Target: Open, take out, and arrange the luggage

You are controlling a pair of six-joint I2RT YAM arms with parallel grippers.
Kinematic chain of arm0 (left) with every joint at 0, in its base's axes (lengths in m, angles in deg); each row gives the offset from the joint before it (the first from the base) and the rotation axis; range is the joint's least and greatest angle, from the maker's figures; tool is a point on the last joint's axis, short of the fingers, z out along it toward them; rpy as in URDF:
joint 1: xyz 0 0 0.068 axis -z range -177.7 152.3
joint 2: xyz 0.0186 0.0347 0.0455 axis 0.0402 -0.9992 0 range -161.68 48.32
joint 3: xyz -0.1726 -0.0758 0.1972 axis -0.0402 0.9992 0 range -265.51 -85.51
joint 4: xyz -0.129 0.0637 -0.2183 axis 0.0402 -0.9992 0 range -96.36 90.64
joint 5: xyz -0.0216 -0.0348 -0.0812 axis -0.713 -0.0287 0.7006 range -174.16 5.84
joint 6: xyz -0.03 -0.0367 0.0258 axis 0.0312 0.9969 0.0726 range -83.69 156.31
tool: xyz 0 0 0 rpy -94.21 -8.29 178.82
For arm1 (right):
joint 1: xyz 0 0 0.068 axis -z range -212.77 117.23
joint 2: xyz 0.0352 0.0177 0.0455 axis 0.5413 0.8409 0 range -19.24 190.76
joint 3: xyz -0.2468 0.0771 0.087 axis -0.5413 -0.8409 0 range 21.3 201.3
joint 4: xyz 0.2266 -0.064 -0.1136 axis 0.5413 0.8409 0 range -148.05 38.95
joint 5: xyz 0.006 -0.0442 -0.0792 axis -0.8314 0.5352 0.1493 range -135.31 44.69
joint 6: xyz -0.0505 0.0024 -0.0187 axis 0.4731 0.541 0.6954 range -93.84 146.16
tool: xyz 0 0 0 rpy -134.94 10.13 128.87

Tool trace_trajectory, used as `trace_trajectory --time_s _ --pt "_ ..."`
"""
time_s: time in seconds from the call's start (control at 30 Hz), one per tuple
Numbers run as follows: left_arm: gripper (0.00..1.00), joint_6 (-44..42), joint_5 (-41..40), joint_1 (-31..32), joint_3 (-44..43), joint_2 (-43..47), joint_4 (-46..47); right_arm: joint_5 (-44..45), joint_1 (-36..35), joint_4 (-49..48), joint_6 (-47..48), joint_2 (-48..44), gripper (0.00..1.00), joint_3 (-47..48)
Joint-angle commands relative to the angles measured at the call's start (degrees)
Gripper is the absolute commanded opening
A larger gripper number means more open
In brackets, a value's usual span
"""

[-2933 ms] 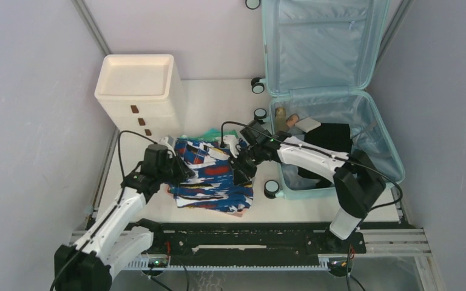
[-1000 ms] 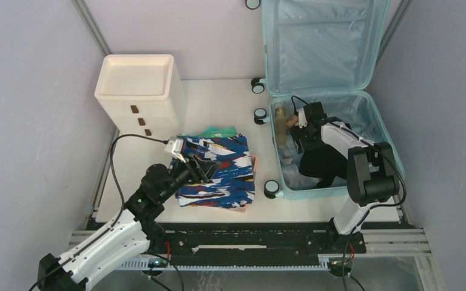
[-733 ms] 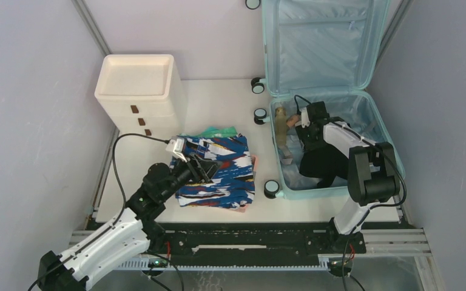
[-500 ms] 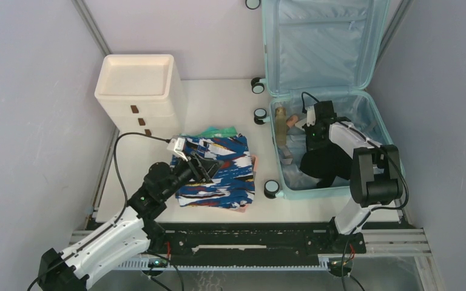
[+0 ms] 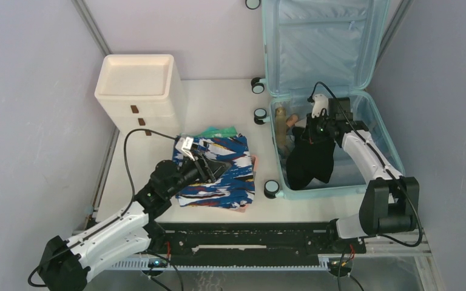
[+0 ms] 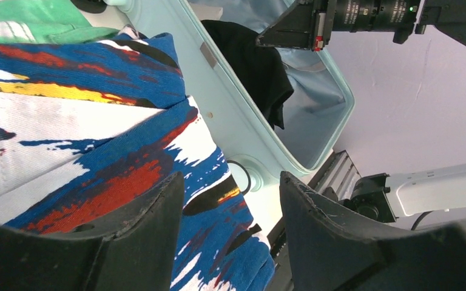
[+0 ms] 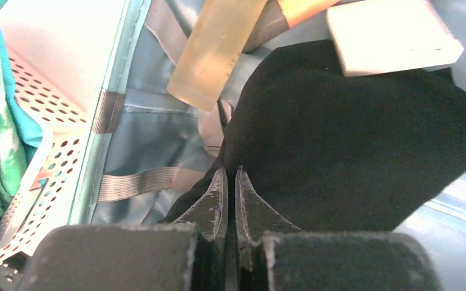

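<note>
While the luggage (image 5: 324, 45) lies open at the far right corner of the tabletop (image 5: 218, 100), its lid stands upright against the back wall and its lower shell faces up.

Right gripper (image 7: 230, 173): fingers pressed together, pinching a fold of a black garment (image 5: 308, 160). The garment hangs from the claw above the lower shell, with its lower end reaching the shell's near left part.

Inside the shell, by its left wall, lie a translucent yellowish bottle (image 7: 218, 48) and a white block (image 7: 391, 33). The block touches the garment's edge.

Left gripper (image 6: 232, 177): fingers spread, nothing between them. It hovers over a folded blue, white and red patterned garment (image 5: 230, 173) near the middle of the tabletop's near edge, just left of the luggage. A green garment (image 5: 218, 131) shows at the far side of that pile.

A cream drawer cabinet (image 5: 136, 85) stands at the far left corner, apart from the pile.
</note>
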Motion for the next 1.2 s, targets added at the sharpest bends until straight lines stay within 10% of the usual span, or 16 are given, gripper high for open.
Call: trace_trajectory --time_s 0.0,0.27,1.17 --pt "0.63 0.5 1.1 1.2 -2.8 -1.1 4.2 -5.3 -0.3 -2.3 -1.1 1.2 0.02 -0.4" --pt "0.64 -0.9 1.2 5.1 -8.9 -6.8 6.2 -10.4 0.3 -1.0 0.0 0.0 0.03 -0.4" --pt "0.8 -8.5 -5.6 17.1 -72.2 -69.0 -24.5 -22.2 7.1 -0.1 -2.9 -3.4 0.03 -0.4"
